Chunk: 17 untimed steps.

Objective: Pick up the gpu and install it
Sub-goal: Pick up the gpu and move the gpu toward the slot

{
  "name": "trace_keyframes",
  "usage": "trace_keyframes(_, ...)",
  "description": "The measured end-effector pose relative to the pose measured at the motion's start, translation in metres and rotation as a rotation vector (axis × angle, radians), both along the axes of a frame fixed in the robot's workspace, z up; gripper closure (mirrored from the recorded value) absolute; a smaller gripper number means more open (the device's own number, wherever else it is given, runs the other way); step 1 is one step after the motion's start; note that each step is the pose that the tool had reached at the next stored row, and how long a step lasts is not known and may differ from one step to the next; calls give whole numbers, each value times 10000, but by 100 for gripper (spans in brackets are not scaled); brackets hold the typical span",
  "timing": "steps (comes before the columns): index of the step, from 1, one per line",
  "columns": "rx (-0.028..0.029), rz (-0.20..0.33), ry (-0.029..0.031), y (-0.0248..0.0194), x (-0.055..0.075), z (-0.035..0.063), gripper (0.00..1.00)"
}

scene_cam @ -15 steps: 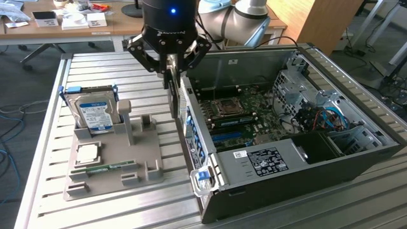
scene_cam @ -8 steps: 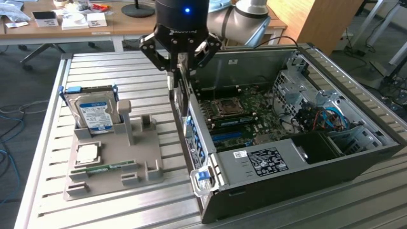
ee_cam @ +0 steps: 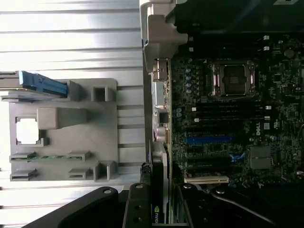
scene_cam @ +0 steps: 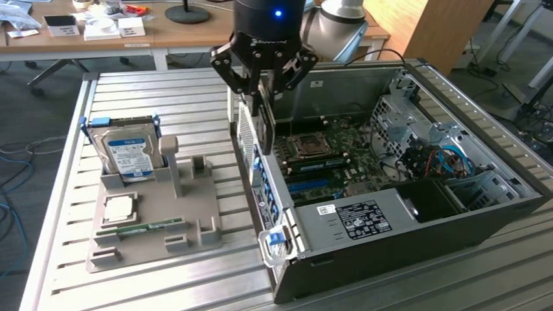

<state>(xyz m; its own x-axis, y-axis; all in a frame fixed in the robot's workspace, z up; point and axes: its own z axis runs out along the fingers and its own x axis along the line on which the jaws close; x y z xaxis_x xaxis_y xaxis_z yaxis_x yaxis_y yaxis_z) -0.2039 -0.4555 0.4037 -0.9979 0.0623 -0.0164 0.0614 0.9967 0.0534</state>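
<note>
The gripper (scene_cam: 261,92) is gripping the gpu (scene_cam: 264,129) edge-down over the open computer case (scene_cam: 484,214). Picking is done, but the card is not yet sitting in the motherboard (ee_cam: 228,118).

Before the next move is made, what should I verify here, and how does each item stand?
1. Grip on the gpu: ok. The gripper is shut on its upper edge, and the card hangs edge-down.
2. Card at the open case: ok. It hangs by the wall on the exterior view's left, at the edge of the motherboard.
3. Blue slot free: ok. Nothing sits in it.
4. Card lined up with a slot: not yet.
5. Hard drive out of the way: ok. It stands in the grey holder beside the case.
</note>
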Motion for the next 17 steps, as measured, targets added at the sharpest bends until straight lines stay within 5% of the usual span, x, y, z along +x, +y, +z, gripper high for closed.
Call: trace_keyframes(17,155,0,75,0,560,2,73)
